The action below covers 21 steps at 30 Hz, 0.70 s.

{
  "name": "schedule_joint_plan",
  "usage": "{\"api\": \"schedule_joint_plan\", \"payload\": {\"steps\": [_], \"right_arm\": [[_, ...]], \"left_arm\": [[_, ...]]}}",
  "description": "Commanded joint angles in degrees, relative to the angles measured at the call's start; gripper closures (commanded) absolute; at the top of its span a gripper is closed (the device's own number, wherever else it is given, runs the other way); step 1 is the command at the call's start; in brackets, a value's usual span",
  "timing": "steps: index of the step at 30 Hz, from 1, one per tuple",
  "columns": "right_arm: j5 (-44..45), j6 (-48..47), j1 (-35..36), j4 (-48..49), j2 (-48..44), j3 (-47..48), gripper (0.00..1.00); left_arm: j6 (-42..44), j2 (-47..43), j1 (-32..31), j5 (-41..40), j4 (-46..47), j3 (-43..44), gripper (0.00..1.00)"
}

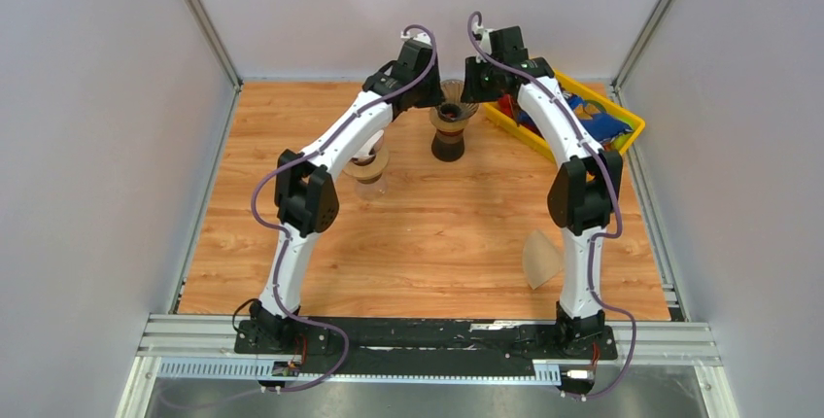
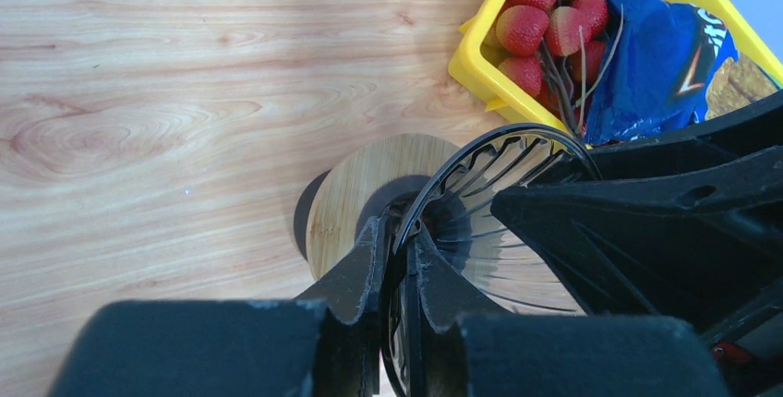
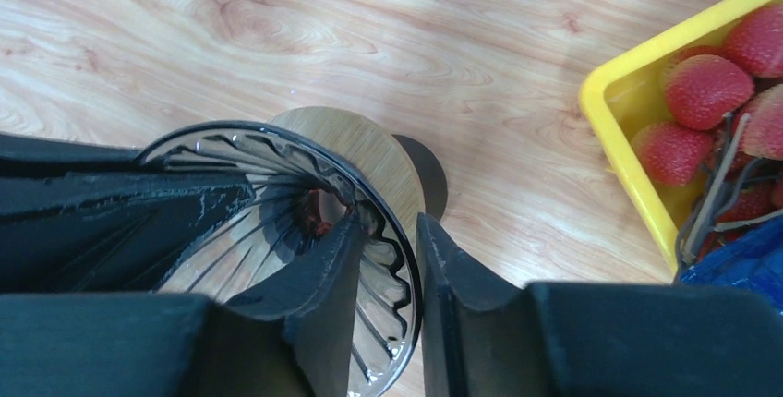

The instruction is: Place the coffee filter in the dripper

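Two arms were counted, the left arm [image 1: 335, 146] and the right arm [image 1: 562, 124], both reaching to upper centre of the top view. One dripper [image 2: 489, 203] was seen there, clear ribbed glass with a dark rim and one round wooden collar [image 2: 365, 185] under it, standing on a dark base on the wooden table [image 1: 437, 253].

The left gripper [image 2: 399, 263] was set very narrow, with the dripper rim pinched between its two fingers at lower centre of the left wrist view. The right gripper [image 3: 388, 240] was narrowly parted astride the opposite rim, one finger inside the cone and one outside. It was not clamped.

One coffee filter [image 1: 542, 258], a pale paper cone, was lying on the table at lower right of the top view. It was just beside the right arm's lower link and well apart from the dripper. No filter was seen inside the dripper.

One yellow bin [image 2: 473, 63] was noted at upper right, near the dripper. At least five strawberries [image 2: 520, 28] and one blue bag [image 2: 656, 55] were counted in it.

One more brownish, clear item [image 1: 370, 170] was seen left of the dripper, partly hidden behind the left arm. It could not be identified.
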Motion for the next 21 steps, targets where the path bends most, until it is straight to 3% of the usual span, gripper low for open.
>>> {"api": "schedule_joint_plan", "payload": {"steps": [1, 6, 11, 16, 21], "right_arm": [[6.7, 2.8, 1.1, 1.8, 0.8, 3.3, 0.66], [3.9, 5.0, 1.0, 8.9, -1.9, 3.3, 0.50], [3.9, 5.4, 1.0, 12.5, -4.8, 2.7, 0.44], [8.3, 3.9, 1.0, 14.0, -9.9, -0.2, 0.35], [11.8, 0.3, 0.8, 17.5, -18.0, -7.8, 0.05]], "left_arm": [[0.5, 2.9, -1.7, -8.0, -11.1, -3.9, 0.91], [0.0, 1.8, -1.7, -7.6, -10.1, -4.1, 0.91], [0.1, 1.0, -1.8, -8.1, -9.9, -4.0, 0.87], [0.4, 0.0, -1.9, -9.1, -10.0, -3.8, 0.77], [1.0, -1.5, -1.8, -9.5, -9.5, -3.0, 0.72]]}}
